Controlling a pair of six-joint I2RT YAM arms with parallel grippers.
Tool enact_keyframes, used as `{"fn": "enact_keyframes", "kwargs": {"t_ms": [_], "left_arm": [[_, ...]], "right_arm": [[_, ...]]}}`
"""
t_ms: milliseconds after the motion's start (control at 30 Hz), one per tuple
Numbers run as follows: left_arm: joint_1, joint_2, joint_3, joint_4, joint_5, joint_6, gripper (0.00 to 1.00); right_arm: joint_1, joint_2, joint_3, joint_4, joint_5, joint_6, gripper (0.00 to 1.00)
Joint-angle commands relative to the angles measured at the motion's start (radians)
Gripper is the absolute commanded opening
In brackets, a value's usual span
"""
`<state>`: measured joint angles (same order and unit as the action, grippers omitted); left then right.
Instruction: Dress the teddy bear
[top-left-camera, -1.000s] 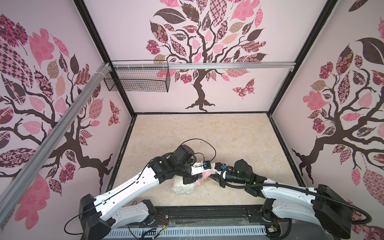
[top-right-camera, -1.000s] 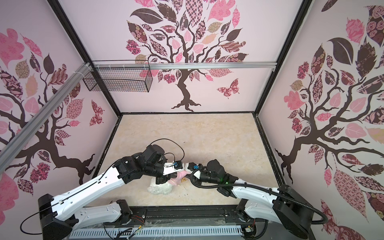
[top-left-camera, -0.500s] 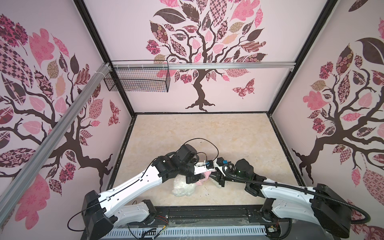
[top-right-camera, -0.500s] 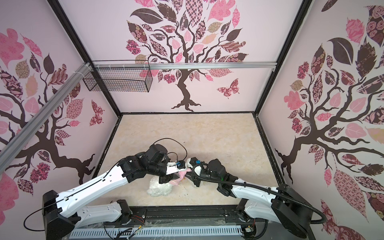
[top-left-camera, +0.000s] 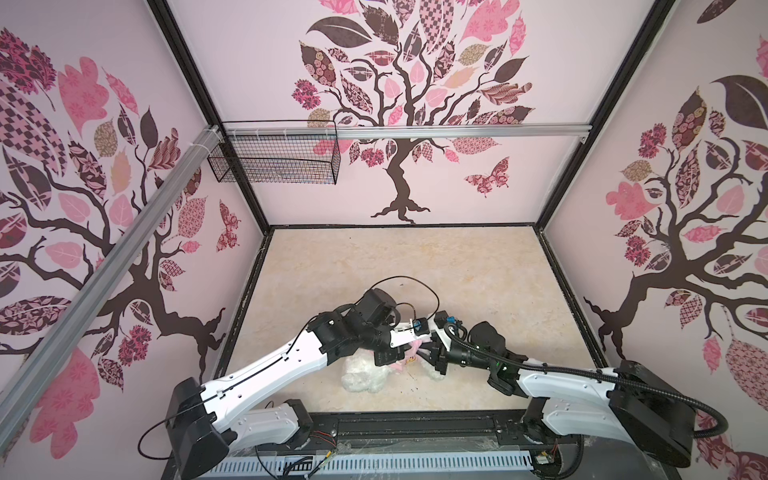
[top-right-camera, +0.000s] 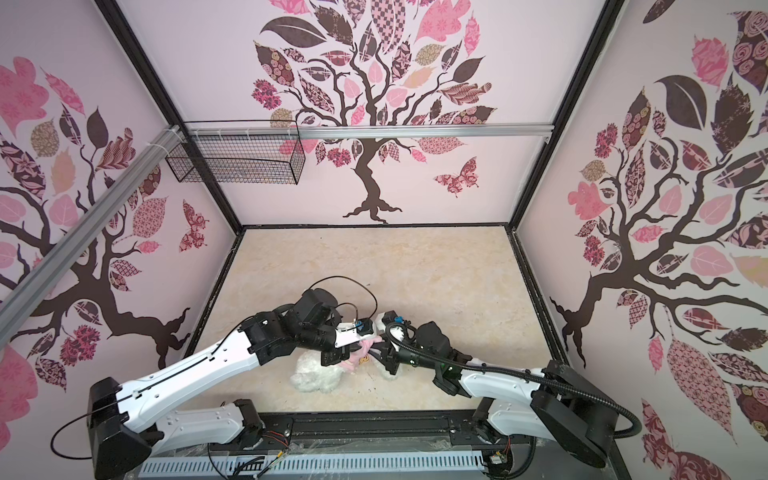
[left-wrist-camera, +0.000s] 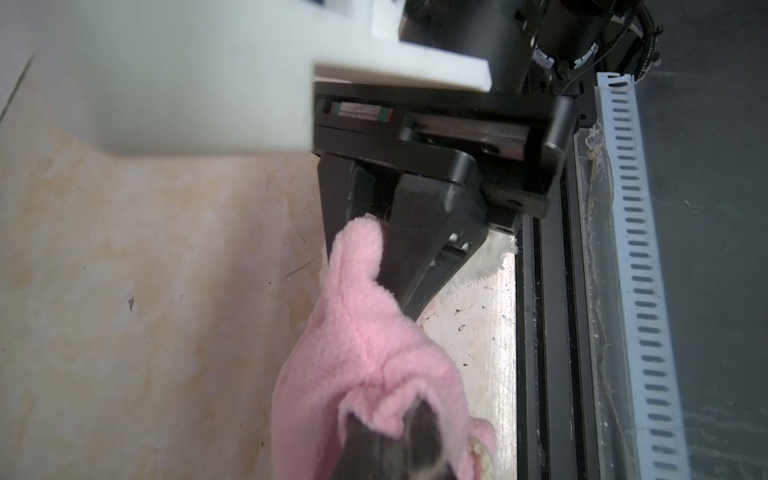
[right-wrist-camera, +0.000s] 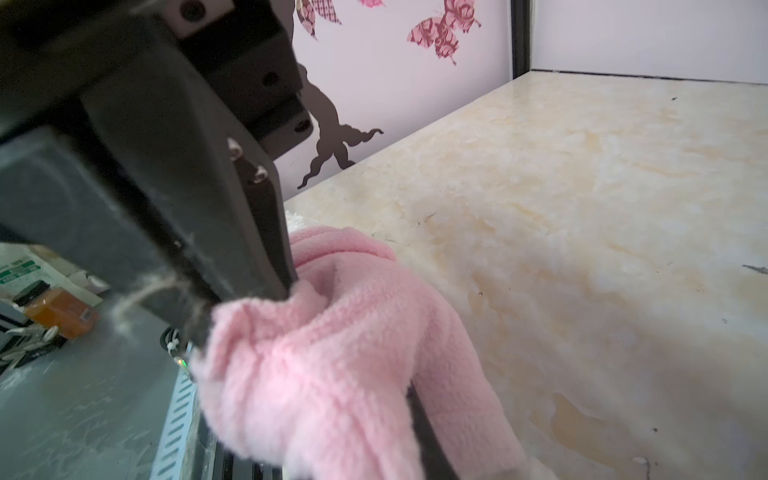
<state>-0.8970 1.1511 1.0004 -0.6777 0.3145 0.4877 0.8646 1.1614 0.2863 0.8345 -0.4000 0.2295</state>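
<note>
Left gripper (top-left-camera: 388, 358) has snapped shut on the pink shirt (left-wrist-camera: 365, 361), right gripper (left-wrist-camera: 368, 232) pinching it too, above the teddy bear (top-left-camera: 365, 376) near the table's (top-left-camera: 415, 270) front edge; tugging apart may slip it free.

Apparently no legible text anywhere.

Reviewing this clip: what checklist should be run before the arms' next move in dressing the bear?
1. Hold of left gripper on pink shirt: ok, fleece pinched in shut jaws.
2. Hold of right gripper on shirt: ok, fleece bunched at its fingers.
3. The teddy bear rests on table below the grippers: ok.
4. Shirt opening spread: not ok, fleece bunched.
5. Bear's head or arms inside shirt: cannot tell, grippers hide it.
</note>
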Motion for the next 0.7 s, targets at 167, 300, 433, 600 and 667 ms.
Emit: {"fn": "enact_keyframes", "kwargs": {"t_ms": [167,300,433,600,667], "left_arm": [[0.136,-0.178,-0.088,0.233,0.167,-0.186,0.0],[0.196,-0.219,-0.12,0.334,0.214,-0.281,0.0],[0.288,-0.251,-0.16,0.446,0.247,-0.421,0.0],[0.362,-0.308,-0.271,0.714,0.196,-0.725,0.0],[0.365,-0.307,-0.285,0.731,0.155,-0.786,0.0]], "right_arm": [[-0.062,-0.071,-0.063,0.166,0.049,0.122,0.1],[-0.062,-0.065,-0.097,0.197,0.059,0.131,0.13],[-0.062,-0.065,-0.117,0.2,0.074,0.121,0.12],[-0.062,-0.044,-0.12,0.212,0.089,0.101,0.09],[-0.061,-0.029,-0.106,0.219,0.069,0.092,0.08]]}}
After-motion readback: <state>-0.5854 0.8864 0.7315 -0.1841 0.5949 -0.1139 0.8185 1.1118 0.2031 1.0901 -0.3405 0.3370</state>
